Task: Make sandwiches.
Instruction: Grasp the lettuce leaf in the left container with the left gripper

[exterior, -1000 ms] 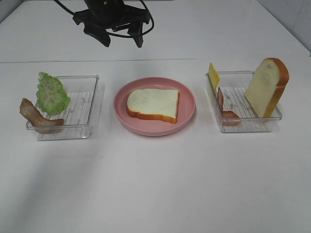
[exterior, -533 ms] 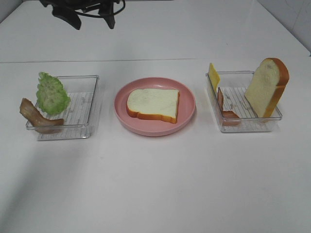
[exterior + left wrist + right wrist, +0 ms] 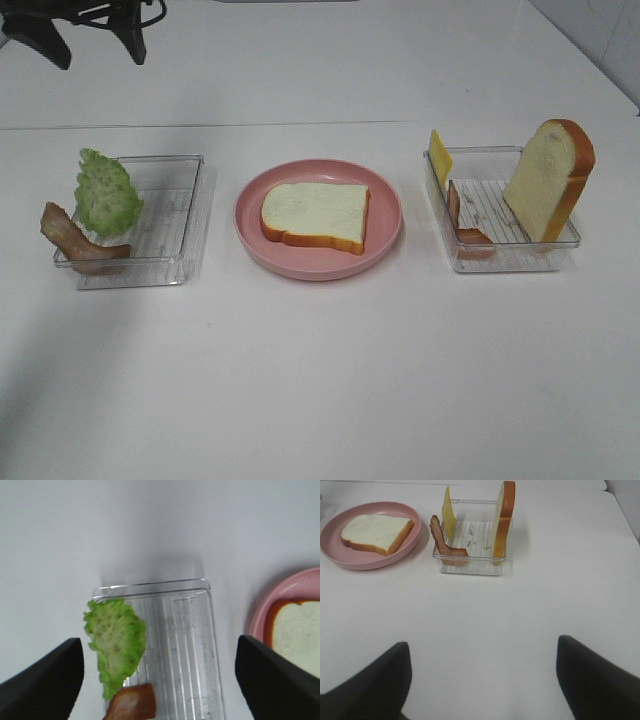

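One white bread slice (image 3: pixel 315 215) with an orange-brown crust lies flat on the pink plate (image 3: pixel 320 270) at the centre. A green lettuce leaf (image 3: pixel 108 192) and a brown bacon strip (image 3: pixel 75 240) lean on the left clear tray (image 3: pixel 185 215). The right clear tray (image 3: pixel 510 255) holds a yellow cheese slice (image 3: pixel 439 157), a bacon strip (image 3: pixel 465 225) and an upright bread slice (image 3: pixel 550 180). My left gripper (image 3: pixel 92 45) hangs open and empty at the far back left, above and behind the left tray; its wrist view looks down on the lettuce (image 3: pixel 116 642). My right gripper (image 3: pixel 482 641) is open and empty, well short of the right tray (image 3: pixel 470 567).
White tabletop runs all around the plate and both trays, with a wide bare stretch toward the front. The right arm lies outside the exterior high view. A pale wall edge shows at the back right corner.
The left gripper has swept leftward along the back of the table, from behind the plate to behind the left tray. The food and trays have not moved.
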{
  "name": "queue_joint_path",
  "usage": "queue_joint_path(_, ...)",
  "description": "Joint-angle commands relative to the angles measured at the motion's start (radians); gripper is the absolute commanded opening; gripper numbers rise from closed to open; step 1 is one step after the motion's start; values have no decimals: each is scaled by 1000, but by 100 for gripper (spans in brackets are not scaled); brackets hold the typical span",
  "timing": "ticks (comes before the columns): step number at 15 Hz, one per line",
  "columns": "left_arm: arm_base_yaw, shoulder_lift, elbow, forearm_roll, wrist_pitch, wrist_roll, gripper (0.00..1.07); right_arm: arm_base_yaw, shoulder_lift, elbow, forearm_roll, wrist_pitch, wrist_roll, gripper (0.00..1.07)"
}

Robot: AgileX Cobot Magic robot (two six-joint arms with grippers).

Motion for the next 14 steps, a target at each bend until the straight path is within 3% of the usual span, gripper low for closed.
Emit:
queue_joint_path(1, 12, -7, 47, 20, 73, -6, 78, -6, -17, 0, -3, -12, -8, 76)
queue_joint_path(4, 12, 9, 80, 93, 72, 0, 78, -6, -17, 0, -3, -12, -8, 76)
queue_joint_path(14, 12, 183, 93, 98, 68, 0, 76, -6, -17, 0, -3, -12, -8, 76)
